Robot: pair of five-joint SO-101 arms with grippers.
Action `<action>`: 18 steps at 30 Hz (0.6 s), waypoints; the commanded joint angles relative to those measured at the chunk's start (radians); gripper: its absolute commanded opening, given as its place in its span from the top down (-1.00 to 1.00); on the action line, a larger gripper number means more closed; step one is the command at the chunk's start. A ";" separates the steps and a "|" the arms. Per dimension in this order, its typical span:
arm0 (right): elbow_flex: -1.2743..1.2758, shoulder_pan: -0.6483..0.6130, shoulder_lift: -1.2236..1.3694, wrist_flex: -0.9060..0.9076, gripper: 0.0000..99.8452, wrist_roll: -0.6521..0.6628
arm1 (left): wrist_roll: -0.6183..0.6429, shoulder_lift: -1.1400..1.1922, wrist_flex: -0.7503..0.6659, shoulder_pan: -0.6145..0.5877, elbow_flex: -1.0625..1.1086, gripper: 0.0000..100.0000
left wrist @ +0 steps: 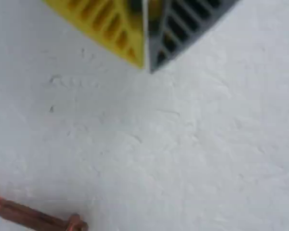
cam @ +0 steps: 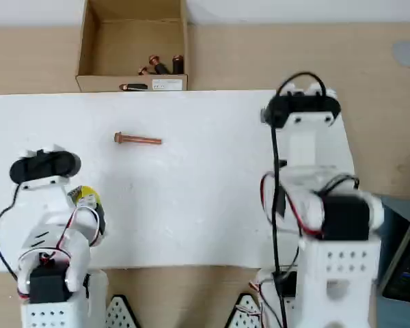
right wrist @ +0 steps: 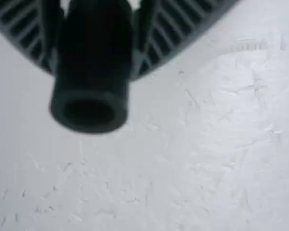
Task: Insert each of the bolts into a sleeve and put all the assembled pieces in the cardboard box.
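One bolt point(cam: 138, 140) lies loose on the tabletop point(cam: 212, 205), short of the cardboard box point(cam: 89, 48). Right claw point(right wrist: 94, 29) grips a sleeve point(right wrist: 90, 96); left claw point(left wrist: 145, 57) is pinched together, empty. Judged next: left lifts the bolt for insertion.

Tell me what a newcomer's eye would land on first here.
A lone copper bolt lies on the white sheet, nearer the left arm and not far from the cardboard box, which already holds a few assembled pieces. The right pincer is clamped on a black sleeve, whose open end faces the wrist camera over the sheet.
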 commanded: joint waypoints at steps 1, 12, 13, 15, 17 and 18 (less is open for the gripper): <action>0.048 0.013 -0.099 -0.066 0.98 -0.012 | 0.080 0.200 0.018 0.011 -0.221 1.00; 0.081 0.127 -0.151 -0.083 0.98 -0.032 | 0.374 0.935 0.023 0.011 -0.720 1.00; 0.081 0.150 -0.151 -0.083 0.98 -0.032 | 0.397 0.989 0.023 0.011 -0.756 1.00; 0.081 0.188 -0.153 -0.081 0.98 -0.029 | 0.446 1.096 0.023 0.011 -0.819 1.00; 0.081 0.211 -0.156 -0.078 0.98 -0.029 | 0.502 1.190 0.023 0.011 -0.876 1.00; 0.081 0.219 -0.156 -0.077 0.98 -0.029 | 0.528 1.233 0.023 0.012 -0.904 1.00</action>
